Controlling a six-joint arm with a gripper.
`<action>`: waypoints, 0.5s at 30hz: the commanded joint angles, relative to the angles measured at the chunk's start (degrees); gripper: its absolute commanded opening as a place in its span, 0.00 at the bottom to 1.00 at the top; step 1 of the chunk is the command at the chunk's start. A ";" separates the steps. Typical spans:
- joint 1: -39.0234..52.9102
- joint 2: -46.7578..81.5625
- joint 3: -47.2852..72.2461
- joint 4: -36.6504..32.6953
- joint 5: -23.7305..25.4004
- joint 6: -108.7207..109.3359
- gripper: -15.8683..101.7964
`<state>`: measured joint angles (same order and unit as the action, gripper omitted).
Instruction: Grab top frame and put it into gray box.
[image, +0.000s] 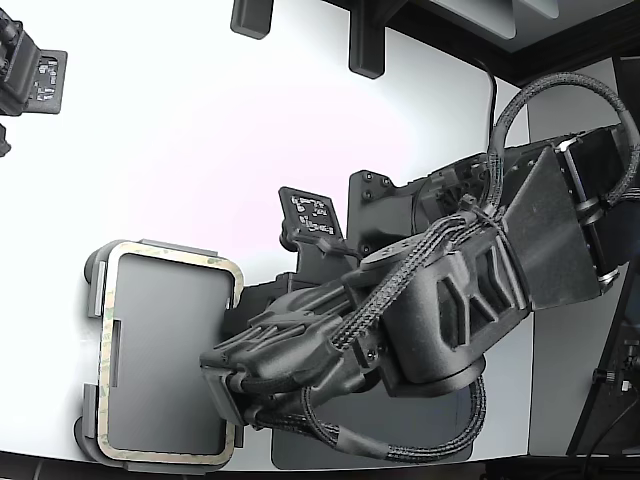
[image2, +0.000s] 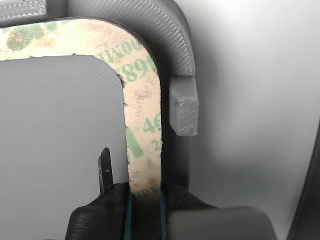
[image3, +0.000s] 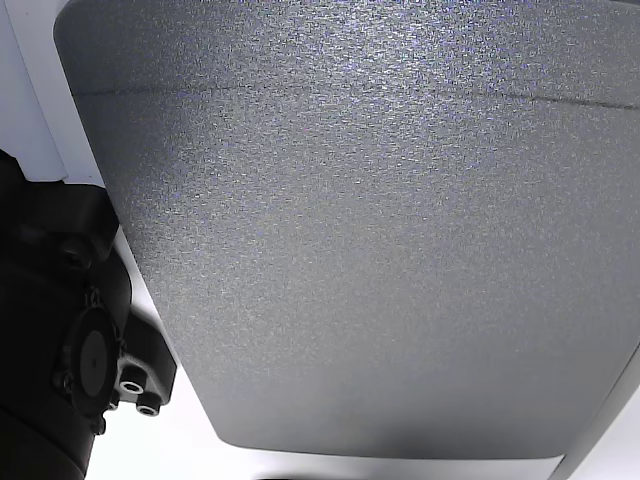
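Speckled beige-olive, the top frame (image: 170, 258) lies flat along the rim of the light gray box (image: 92, 268), its hollow centre showing the tray's gray floor, and in the wrist view the frame's long side (image2: 144, 125) runs beside a raised edge tab (image2: 183, 106). The gripper (image2: 145, 192) has its jaws narrowed onto that side of the frame, one finger (image2: 104, 170) inside the opening. The box rests on a white table (image: 200, 120) towards the exterior view's lower left, and a darker gray mat (image3: 380, 230) fills the other view.
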<state>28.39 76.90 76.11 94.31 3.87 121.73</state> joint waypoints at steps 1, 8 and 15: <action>-0.88 1.14 -1.05 0.70 -0.09 0.18 0.03; -0.88 0.70 -1.14 0.62 -0.35 0.44 0.03; -0.88 0.62 -1.23 0.62 -0.79 0.18 0.03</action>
<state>28.39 76.29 76.11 94.31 3.34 122.08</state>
